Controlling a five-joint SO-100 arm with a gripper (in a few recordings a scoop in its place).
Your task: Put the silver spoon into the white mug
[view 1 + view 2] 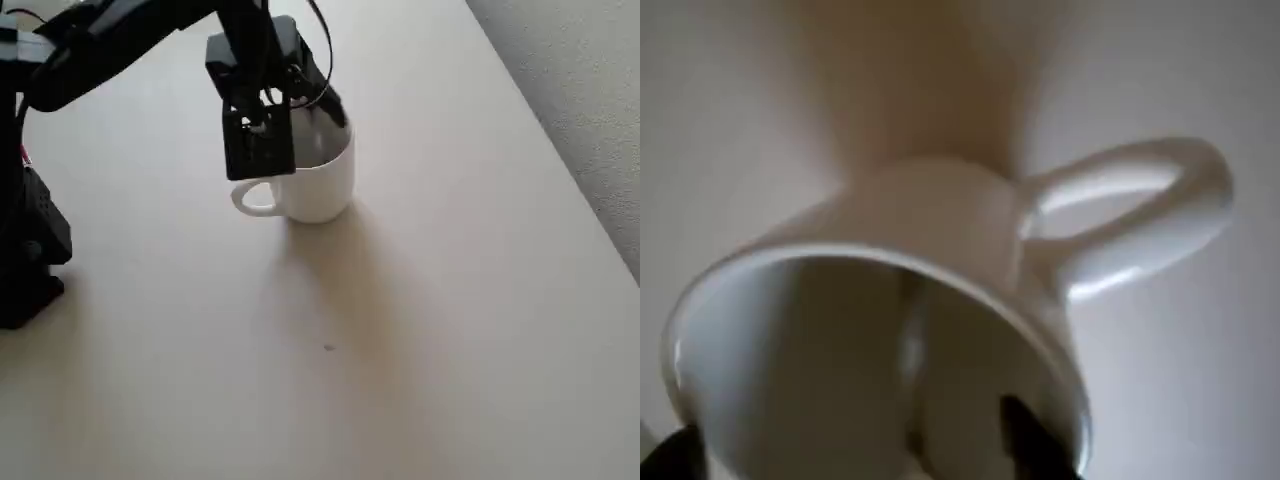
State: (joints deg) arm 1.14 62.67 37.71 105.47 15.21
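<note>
The white mug point(318, 185) stands upright on the table, its loop handle point(254, 198) pointing left in the overhead view. My black gripper point(300, 115) hangs right over the mug's mouth and hides most of the opening. In the wrist view I look down into the mug point(940, 215). A blurred shiny streak, the silver spoon point(910, 350), stands against the inner wall. Dark fingertips point(1025, 430) show at the bottom edge, far apart on either side of the spoon and not touching it. My gripper point(850, 450) is open.
The arm's black base point(30, 250) stands at the left edge in the overhead view. The beige table point(400, 350) stretches to the front and right, and its right edge point(560, 150) runs diagonally beside grey carpet.
</note>
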